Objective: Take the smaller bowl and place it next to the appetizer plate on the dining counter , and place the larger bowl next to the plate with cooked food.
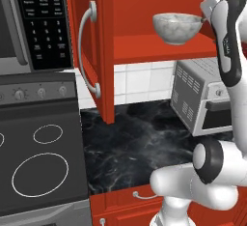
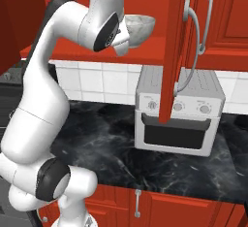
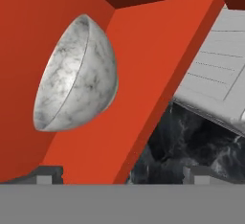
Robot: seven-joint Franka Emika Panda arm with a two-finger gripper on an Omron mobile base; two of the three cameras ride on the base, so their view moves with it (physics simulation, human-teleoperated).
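The larger bowl (image 1: 176, 27), grey-white and marbled, stands upright on the bottom shelf (image 1: 159, 51) of an open red wall cabinet. My gripper (image 1: 204, 18) is raised to shelf height just right of the bowl's rim, apart from it. In the hand view the larger bowl (image 3: 76, 77) lies left of centre, beyond the fingertips (image 3: 50, 173), and my gripper (image 3: 123, 174) is open with nothing between its fingers. From the right base view the larger bowl (image 2: 141, 27) sits partly behind my hand. The smaller bowl, both plates and the dining counter are out of view.
The open cabinet door (image 1: 94, 51) with a curved handle hangs left of the shelf. Below the cabinet a silver toaster oven (image 2: 179, 114) stands on the black marble kitchen counter (image 1: 130, 152). A stove (image 1: 38, 157) and a microwave (image 1: 34, 22) are at the left.
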